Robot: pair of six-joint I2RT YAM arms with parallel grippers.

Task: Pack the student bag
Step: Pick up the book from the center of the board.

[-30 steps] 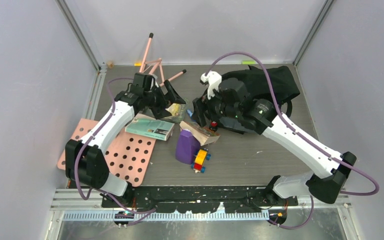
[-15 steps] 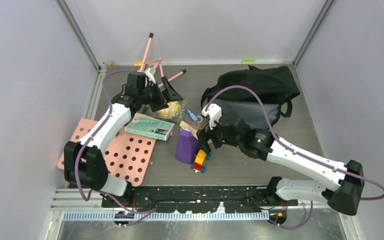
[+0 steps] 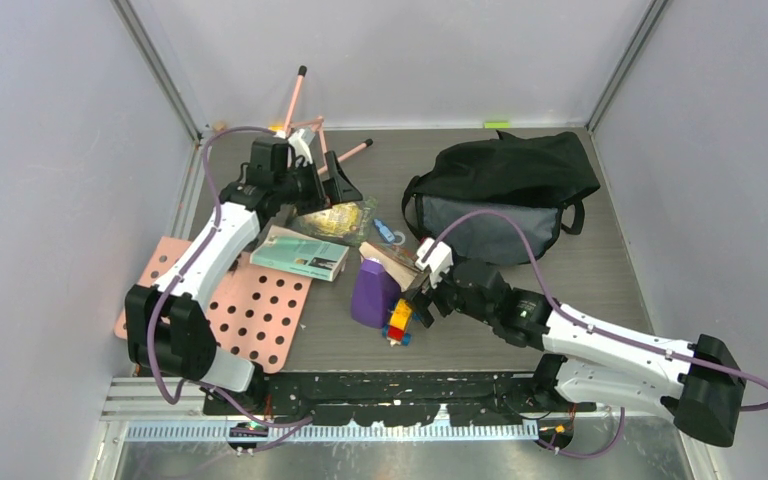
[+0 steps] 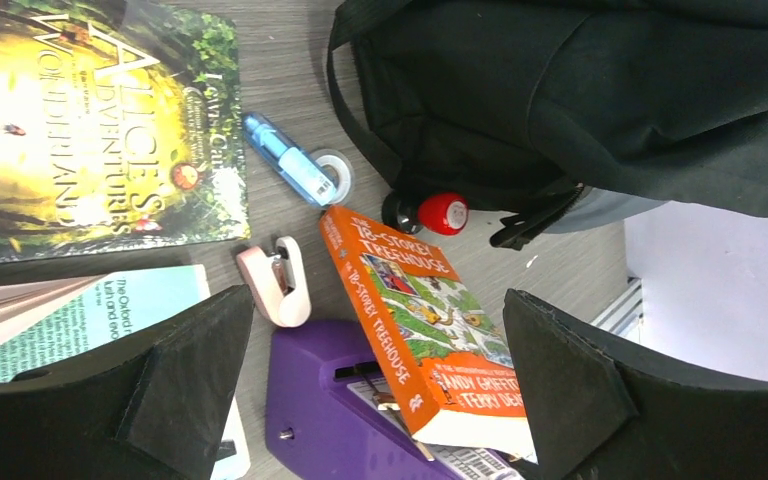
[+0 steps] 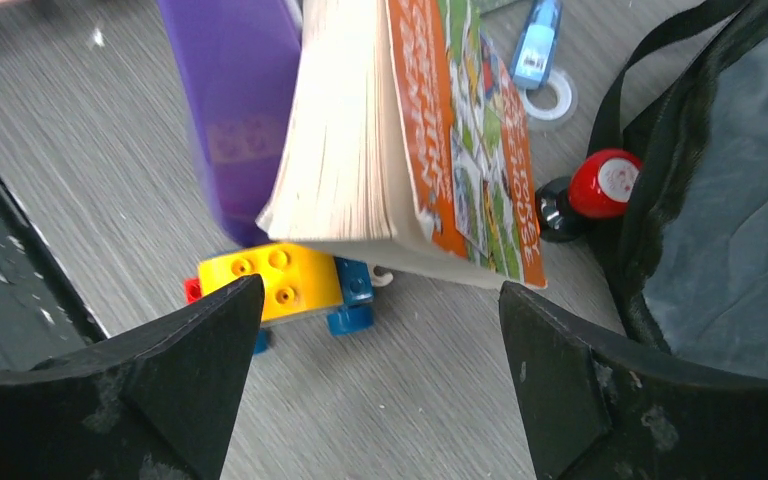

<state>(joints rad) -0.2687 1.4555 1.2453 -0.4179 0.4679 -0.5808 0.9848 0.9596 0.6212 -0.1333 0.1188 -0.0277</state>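
Your R claw [image 3: 418, 300], spread wide & empty, hovers by the orange paperback [image 5: 460, 140] propped on the purple container [image 3: 372, 295]; L claw [image 3: 335, 190] spread too. Student bag [image 3: 505, 190] lies far right on the desk [image 3: 600, 270]. Risk: a nudge topples the book onto the toy bricks [image 5: 280, 280].

Three books: Alice's Adventures in Wonderland [image 4: 80, 120], a teal paperback [image 3: 300, 255] and an orange Treehouse paperback [image 4: 415, 320]. One black backpack [image 3: 520, 175] at 1 o'clock, one purple container [image 3: 372, 295], one pink pegboard [image 3: 235, 318] at 8 o'clock — and at least three pink rods [image 3: 294, 100] at 11 o'clock.
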